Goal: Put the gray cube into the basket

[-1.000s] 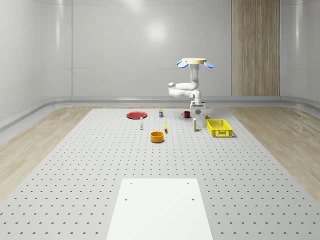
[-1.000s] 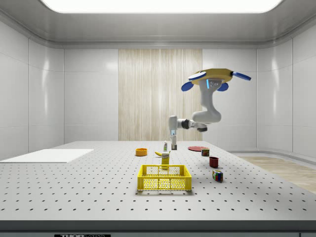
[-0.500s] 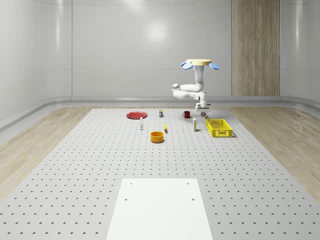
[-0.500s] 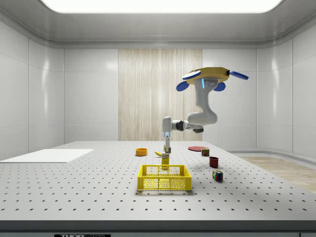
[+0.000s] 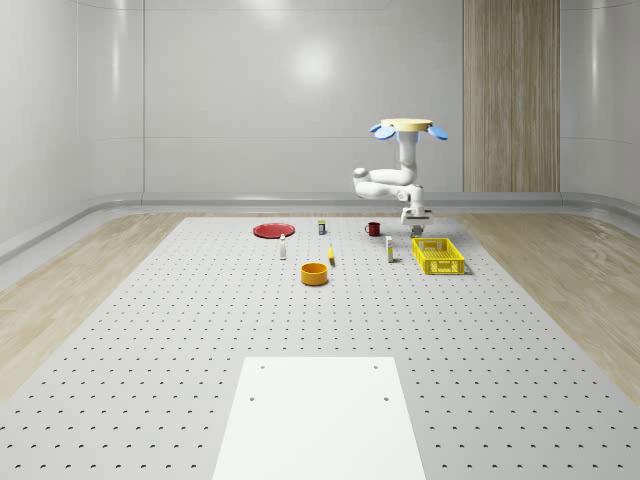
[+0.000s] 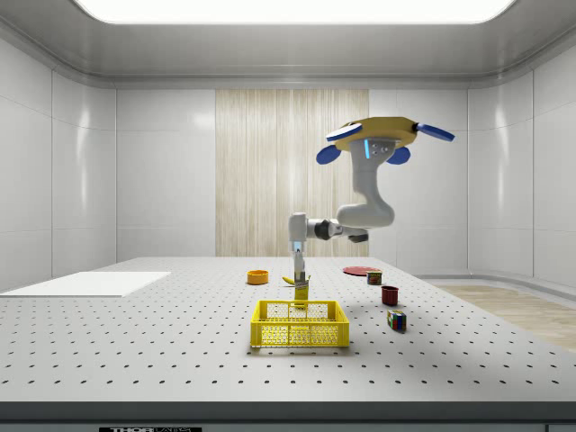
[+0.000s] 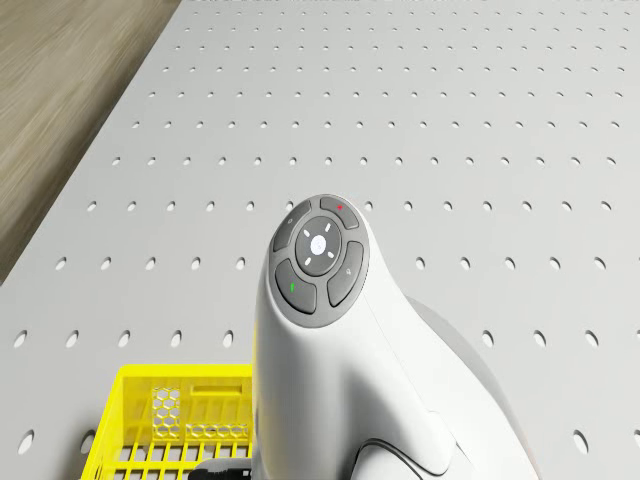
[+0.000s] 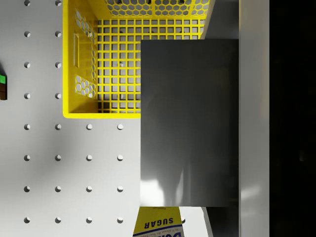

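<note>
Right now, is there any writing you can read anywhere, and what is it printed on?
"SUGAR": on the yellow-and-white box in the wrist view, next to the gray cube.
A second, blue line under it is cut off, unreadable.
Bench plate at the side view's lower edge: "THORLABS".

I see a closed room with pale glossy wall panels (image 5: 230, 100) that curve into the floor. One panel of light wood (image 5: 510, 95) runs up the far wall, and strips of wood flooring (image 5: 70, 270) lie on both sides of the big gray bench (image 5: 200, 330), whose top is dotted with regular holes. A plain white sheet (image 5: 318, 415) lies flat on the bench at its near end in the whole-scene view. From the side I see a long bright ceiling light (image 6: 288, 9) overhead.
</note>
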Robot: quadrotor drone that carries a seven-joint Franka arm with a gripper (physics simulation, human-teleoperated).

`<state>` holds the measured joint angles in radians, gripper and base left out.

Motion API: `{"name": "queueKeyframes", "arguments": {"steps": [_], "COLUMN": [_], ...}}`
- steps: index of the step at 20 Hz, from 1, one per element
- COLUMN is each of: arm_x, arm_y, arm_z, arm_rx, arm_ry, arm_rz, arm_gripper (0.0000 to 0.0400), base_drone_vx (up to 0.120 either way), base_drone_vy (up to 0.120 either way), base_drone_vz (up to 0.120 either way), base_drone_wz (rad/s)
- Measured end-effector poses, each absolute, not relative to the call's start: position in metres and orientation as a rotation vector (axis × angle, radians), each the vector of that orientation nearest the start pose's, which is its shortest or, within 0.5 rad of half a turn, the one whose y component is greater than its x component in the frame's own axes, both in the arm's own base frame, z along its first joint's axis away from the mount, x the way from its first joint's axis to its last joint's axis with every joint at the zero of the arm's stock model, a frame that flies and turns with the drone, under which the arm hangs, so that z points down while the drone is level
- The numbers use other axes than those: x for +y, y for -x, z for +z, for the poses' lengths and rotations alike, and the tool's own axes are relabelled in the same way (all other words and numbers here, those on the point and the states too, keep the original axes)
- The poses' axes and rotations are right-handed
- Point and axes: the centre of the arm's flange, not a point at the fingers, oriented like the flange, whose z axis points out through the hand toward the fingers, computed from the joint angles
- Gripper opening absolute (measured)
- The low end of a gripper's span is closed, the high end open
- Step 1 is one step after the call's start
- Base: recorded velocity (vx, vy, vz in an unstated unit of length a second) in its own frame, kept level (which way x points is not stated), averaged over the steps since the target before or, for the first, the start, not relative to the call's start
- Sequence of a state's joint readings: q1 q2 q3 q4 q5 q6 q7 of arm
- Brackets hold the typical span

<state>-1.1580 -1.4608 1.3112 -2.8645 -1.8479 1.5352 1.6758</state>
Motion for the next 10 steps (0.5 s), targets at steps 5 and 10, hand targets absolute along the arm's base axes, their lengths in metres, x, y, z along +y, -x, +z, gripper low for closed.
{"name": "queueKeyframes", "arguments": {"steps": [5, 10], "arm_x": [0.0000, 0.0000], "arm_y": [-0.3068, -0.3068], "arm_z": [0.5047, 0.5047], "arm_rx": [-0.002, -0.002], "arm_ry": [-0.001, -0.001], "arm_rz": [0.785, 0.785], "arm_gripper": [0.0250, 0.0250], "base_drone_vx": [0.032, 0.000], "base_drone_vy": [0.120, 0.120], "base_drone_vz": [-0.048, -0.072], "base_drone_wz": [0.000, 0.000]}}
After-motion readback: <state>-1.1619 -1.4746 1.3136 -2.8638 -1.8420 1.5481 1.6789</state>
